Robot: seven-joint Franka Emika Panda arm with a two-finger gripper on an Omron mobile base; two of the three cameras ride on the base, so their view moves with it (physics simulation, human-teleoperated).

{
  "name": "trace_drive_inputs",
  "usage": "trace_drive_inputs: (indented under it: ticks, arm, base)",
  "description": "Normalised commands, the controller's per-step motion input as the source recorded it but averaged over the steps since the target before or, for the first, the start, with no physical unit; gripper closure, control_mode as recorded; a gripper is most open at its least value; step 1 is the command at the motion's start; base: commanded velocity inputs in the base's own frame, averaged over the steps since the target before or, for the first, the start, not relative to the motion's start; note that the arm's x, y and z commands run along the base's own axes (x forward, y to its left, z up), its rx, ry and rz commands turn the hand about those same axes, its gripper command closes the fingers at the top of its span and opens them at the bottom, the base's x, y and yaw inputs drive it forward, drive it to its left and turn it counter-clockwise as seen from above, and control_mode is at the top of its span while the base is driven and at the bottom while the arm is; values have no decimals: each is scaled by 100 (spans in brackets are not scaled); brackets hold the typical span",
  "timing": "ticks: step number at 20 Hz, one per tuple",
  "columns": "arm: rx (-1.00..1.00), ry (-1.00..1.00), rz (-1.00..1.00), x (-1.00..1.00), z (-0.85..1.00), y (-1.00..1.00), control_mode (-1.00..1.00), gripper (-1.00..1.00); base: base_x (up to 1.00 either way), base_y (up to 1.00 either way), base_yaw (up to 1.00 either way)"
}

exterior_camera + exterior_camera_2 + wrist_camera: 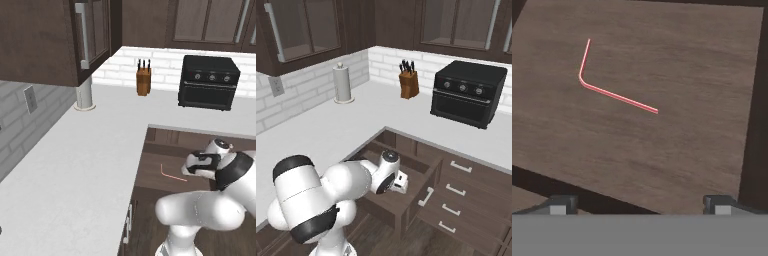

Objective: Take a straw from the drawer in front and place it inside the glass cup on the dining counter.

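The drawer (152, 172) of dark brown wood stands pulled out below the white worktop, and its silver handle (426, 196) faces the floor side. A thin red bent straw (171, 174) lies flat on the drawer's floor (677, 150). In the hand view the straw (619, 98) sits up and left of centre. My gripper (194, 169) hangs over the drawer, to the right of the straw and above it. Its fingers (562, 205) are spread wide, so it is open with nothing between them. From the right base view the gripper (401, 182) points down into the drawer. The glass cup and the dining counter are out of view.
A white L-shaped worktop (75, 160) wraps around the drawer. A black toaster oven (207, 82), a wooden knife block (143, 80) and a paper towel roll (342, 83) stand at the back. Closed drawers (456, 190) sit to the right, and dark wall cabinets (50, 40) hang overhead.
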Motion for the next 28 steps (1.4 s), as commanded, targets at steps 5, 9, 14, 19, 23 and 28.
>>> trace_drive_inputs:
  ticks: [5, 9, 14, 19, 23, 28]
  arm:
    - [-7, 11, -12, 17, -29, -36, -100, -100]
    - [-11, 8, -10, 4, -28, -54, -100, -100]
    - [-10, 2, -7, 0, -25, -72, -100, -100]
    - [-9, 0, -5, -13, -10, -96, -100, -100]
    - [-2, -6, 0, -28, 29, -51, -100, -100]
    - [7, -2, 14, 1, 80, 62, -100, -100]
  base:
    - [0, 0, 0]
    - [0, 0, 0]
    - [0, 0, 0]
    - [0, 0, 0]
    - [0, 0, 0]
    - [0, 0, 0]
